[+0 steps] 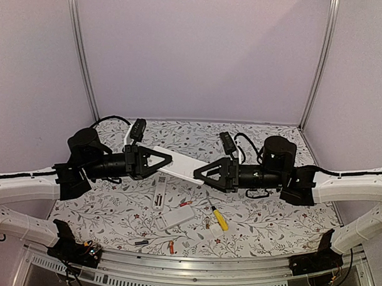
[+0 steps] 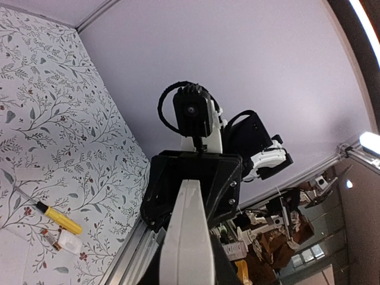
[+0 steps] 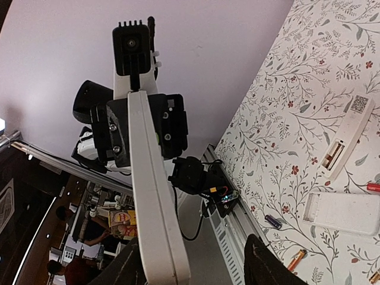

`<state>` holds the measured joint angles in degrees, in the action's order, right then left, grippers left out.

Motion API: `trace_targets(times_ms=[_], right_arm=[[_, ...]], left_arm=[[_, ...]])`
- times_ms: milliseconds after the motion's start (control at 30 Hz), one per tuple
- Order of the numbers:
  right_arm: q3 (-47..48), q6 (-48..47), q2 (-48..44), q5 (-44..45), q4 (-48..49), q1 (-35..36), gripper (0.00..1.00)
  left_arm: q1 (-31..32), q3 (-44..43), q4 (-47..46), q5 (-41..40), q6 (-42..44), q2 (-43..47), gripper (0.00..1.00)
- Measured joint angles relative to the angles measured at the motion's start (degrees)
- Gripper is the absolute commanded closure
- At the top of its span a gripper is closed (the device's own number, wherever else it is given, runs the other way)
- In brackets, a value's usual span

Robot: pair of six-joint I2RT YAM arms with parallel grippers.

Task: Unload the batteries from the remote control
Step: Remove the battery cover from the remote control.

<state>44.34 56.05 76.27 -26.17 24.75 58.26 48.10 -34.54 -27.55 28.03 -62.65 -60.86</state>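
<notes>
The left gripper point(image 1: 168, 159) clamps one end of a white remote point(image 1: 179, 166); the right gripper point(image 1: 199, 173), jaws apart, surrounds the other. Loose batteries point(image 3: 273, 221) lie on the bench point(image 1: 270, 215) below them, so unloading seems partly done.

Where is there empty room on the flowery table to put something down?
Bare patches: the front left of the table, left of the open remote; the front right, right of the yellow screwdriver; the far strip along the back wall. Crowded: the middle front, with the remote, screwdriver and batteries.
</notes>
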Motion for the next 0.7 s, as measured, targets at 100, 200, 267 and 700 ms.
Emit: trace_targets(times_ms=[100,200,267,700], right_arm=[[0.9,0.0,0.3,0.5,0.0,0.1,0.50],[1.5,0.0,0.9,0.6,0.0,0.1,0.58],[1.7,-0.1,1.3,0.6,0.1,0.1,0.70],[0.0,1.9,0.6,0.0,4.6,0.5,0.83]], left_arm=[[0.0,0.0,0.0,0.0,0.0,0.0,1.00],[0.0,0.0,0.0,0.1,0.0,0.0,1.00],[0.0,0.0,0.1,0.2,0.1,0.0,1.00],[-0.3,0.5,-0.7,1.4,-0.4,0.4,1.00]])
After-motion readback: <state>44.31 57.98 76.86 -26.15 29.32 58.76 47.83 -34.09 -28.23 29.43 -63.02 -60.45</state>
